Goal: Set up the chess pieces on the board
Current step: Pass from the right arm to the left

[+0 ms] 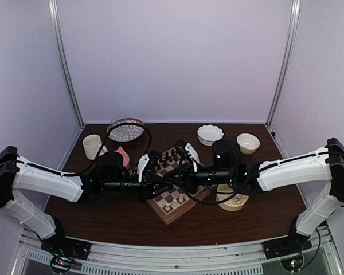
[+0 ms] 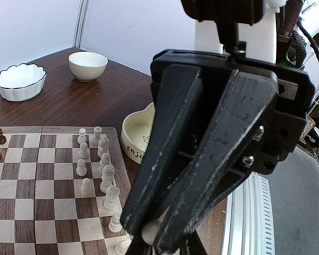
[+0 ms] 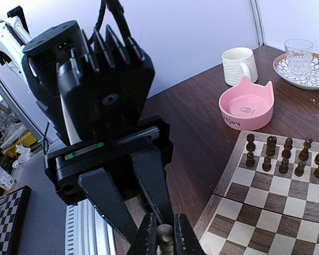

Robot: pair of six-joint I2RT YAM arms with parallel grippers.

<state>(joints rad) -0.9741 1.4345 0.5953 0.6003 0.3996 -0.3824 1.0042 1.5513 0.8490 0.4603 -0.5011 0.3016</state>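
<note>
Left gripper (image 2: 151, 238), at 6 o'clock in my left wrist view, pinches a cream-white chess piece (image 2: 150, 231) near the chessboard's (image 2: 21, 186) 3 o'clock rim. There, other cream-white pieces (image 2: 103, 170) stand in two files. Right gripper (image 3: 165, 243), at 6 o'clock in my right wrist view, is pressed onto the same piece (image 3: 164, 232). Dark pieces (image 3: 284, 156) stand at 3 o'clock.

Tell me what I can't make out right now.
Top view: the left arm and right arm cover most of the board; pieces there are too small to identify.
Left wrist view: the left claw is shut on a cream piece, hiding its type; the right claw hides part of the cream dish lettering.
Right wrist view: the right claw grips the same small piece cut off by the bottom edge; type unclear.
</note>
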